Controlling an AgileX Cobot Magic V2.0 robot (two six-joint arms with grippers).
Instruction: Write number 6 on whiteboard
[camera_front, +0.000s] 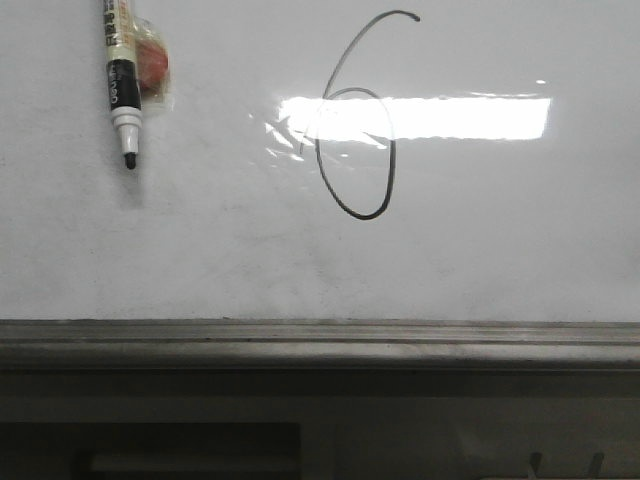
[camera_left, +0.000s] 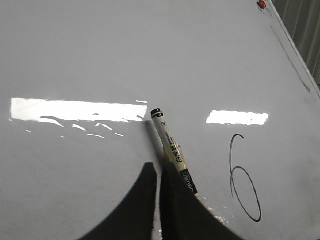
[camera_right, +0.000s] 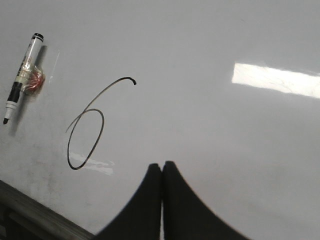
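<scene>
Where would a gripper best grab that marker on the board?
Probably the pale upper barrel of the marker, above the red lump stuck at its middle and far from the inky tip. Come square onto the board, jaws straddling the barrel crosswise: it is long, thin and seems to lie close against the board, so only its two long sides offer purchase.

Soft, even light. A bright rectangular glare (camera_front: 415, 118) sits mid-whiteboard (camera_front: 500, 240), washing out part of the 6 (camera_front: 356, 150). The marker (camera_front: 122, 90) casts a faint shadow. The ledge (camera_front: 320, 345) below is dim and grainy.
</scene>
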